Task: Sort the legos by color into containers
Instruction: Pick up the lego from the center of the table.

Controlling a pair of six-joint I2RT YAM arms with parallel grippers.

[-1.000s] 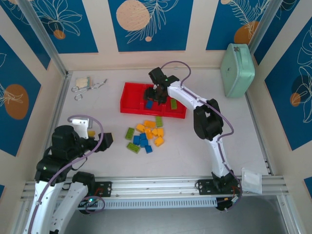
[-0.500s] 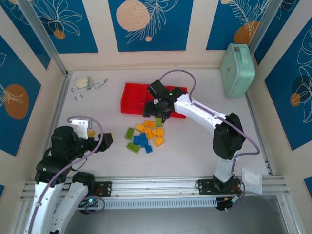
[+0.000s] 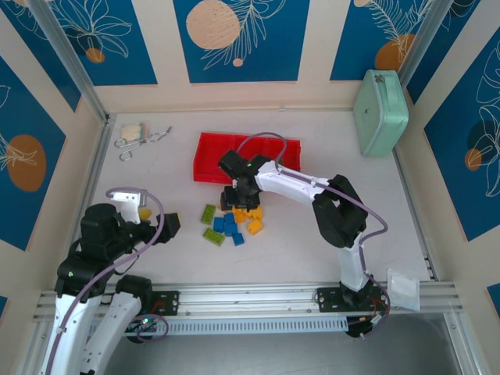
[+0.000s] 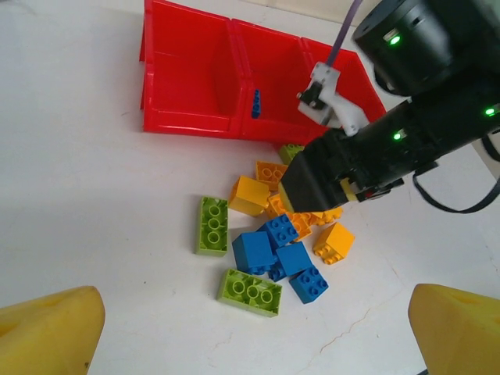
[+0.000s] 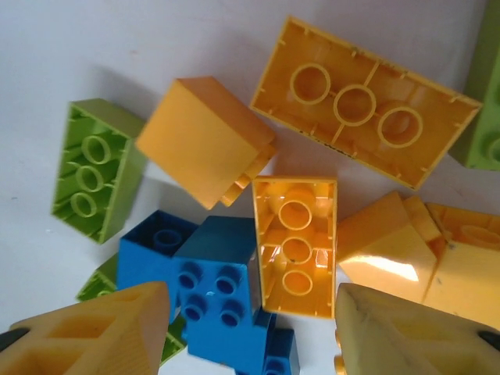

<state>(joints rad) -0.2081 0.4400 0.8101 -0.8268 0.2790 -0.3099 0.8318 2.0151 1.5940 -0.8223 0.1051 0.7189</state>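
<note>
Progress check: barely started, I'd say. The tray [image 3: 205, 156] sits at the far middle of the table. From the left wrist view I make out one blue brick [image 4: 255, 103] in its middle compartment. The left compartment [image 4: 187, 86] looks bare, and the right one is mostly hidden behind my right arm, so no call there.

Pretty much all the other legos [image 3: 233, 223] are loose in a heap just near of the tray, with oranges, blues and greens mixed together. That leaves a lot of trips.

My right arm reaches from its base leftward over the heap, wrist pointing straight down. The right gripper [image 5: 250, 312] hangs low over the pile, jaws partly apart and not clamped on anything I can see. An upside-down orange brick [image 5: 295, 246] and a blue one [image 5: 215, 293] lie between the fingers [image 5: 101, 332]. My guess is one of those gets picked next.

My left arm is folded back at the near left. The left gripper [image 4: 254, 336] is wide and holds nothing, aimed toward the heap but well apart from it.
</note>
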